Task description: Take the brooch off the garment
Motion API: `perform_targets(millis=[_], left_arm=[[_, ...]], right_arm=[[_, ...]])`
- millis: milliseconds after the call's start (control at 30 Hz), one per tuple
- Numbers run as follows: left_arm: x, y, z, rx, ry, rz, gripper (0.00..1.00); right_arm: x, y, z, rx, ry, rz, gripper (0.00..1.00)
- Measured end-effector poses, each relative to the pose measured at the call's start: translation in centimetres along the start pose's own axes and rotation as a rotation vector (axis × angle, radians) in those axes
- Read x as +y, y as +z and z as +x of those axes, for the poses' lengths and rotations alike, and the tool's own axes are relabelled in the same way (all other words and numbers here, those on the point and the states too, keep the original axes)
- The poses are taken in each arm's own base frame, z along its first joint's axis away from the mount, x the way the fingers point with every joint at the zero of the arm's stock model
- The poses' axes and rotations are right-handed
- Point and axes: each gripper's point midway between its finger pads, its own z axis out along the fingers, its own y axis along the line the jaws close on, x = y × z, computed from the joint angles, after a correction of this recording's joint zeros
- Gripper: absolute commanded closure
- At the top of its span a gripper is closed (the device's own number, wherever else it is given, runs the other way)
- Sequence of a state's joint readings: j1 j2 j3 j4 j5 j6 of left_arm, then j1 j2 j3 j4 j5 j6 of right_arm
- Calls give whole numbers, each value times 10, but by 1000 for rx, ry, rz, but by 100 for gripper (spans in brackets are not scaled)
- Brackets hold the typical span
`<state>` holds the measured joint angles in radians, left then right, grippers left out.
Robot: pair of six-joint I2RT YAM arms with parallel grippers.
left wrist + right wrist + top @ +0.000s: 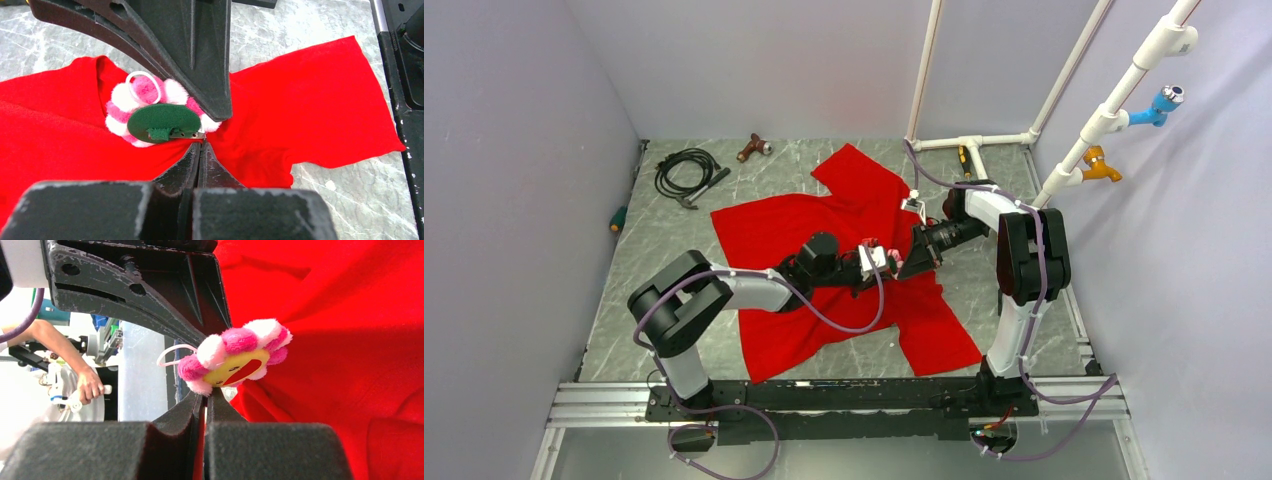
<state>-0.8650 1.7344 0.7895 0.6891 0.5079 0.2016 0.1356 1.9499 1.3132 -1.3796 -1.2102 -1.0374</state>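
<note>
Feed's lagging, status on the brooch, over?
Left gripper shut on clasp of brooch, right gripper shut on plush edge of brooch. Brooch seemingly not off yet. Nothing blocking.

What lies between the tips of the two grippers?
The brooch, its green back showing, and a fold of red shirt; the left wrist view shows this between the left gripper and the right gripper.

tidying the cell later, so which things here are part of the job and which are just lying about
In the job: brooch, shirt, left gripper, right gripper.
Lying about: black cable, green-handled tool, brown tool, white pipes.
</note>
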Motion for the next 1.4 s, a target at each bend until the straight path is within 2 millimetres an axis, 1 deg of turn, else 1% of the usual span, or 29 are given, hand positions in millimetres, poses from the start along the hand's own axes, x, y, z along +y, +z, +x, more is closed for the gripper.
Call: perform_targets(millis=[133, 267, 367, 500, 1133, 1367, 1400], left_arm=[[-2, 1, -2, -3, 17, 6, 100], [-5, 1, -2, 0, 29, 11, 100], [-6, -1, -8, -14, 48, 10, 100], [-6, -2, -16, -29, 66, 6, 100], [-6, -4, -11, -20, 83, -1, 100], [-5, 1, -4, -3, 74, -2, 100], [-4, 2, -3, -1, 73, -1, 94]], right_arm=[[-3, 1, 2, 4, 3, 8, 100], [-9, 2, 11, 24, 16, 24, 100], [-14, 3, 18, 42, 17, 38, 100], [-15, 3, 20, 46, 15, 39, 100], [-10, 1, 20, 54, -22, 24, 100], [-3, 2, 21, 49, -3, 4, 100], [-2, 2, 21, 49, 0, 2, 100]])
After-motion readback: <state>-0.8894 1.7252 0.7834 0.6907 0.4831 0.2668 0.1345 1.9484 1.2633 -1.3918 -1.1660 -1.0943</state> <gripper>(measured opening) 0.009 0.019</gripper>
